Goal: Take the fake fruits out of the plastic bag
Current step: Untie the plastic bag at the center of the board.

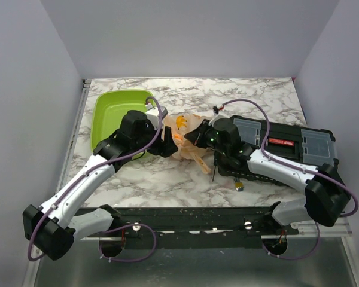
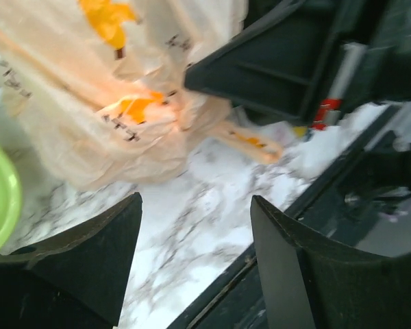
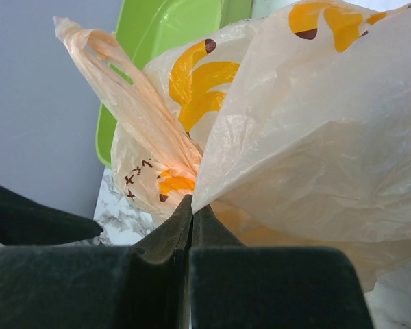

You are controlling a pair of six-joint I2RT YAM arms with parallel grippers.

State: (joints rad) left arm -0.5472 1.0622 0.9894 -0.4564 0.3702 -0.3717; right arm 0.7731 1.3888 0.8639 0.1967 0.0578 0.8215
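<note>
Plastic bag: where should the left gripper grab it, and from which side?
The loose, crinkled wall of the plastic bag nearest the open left gripper, approached from the left. The right gripper pinches the opposite side, so this film bulges free.

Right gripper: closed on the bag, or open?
Shut: the right gripper is closed tight, pinching a fold of the plastic bag.

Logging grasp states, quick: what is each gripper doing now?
Left gripper: jaws open, empty.
Right gripper: jaws closed on the plastic bag.
</note>
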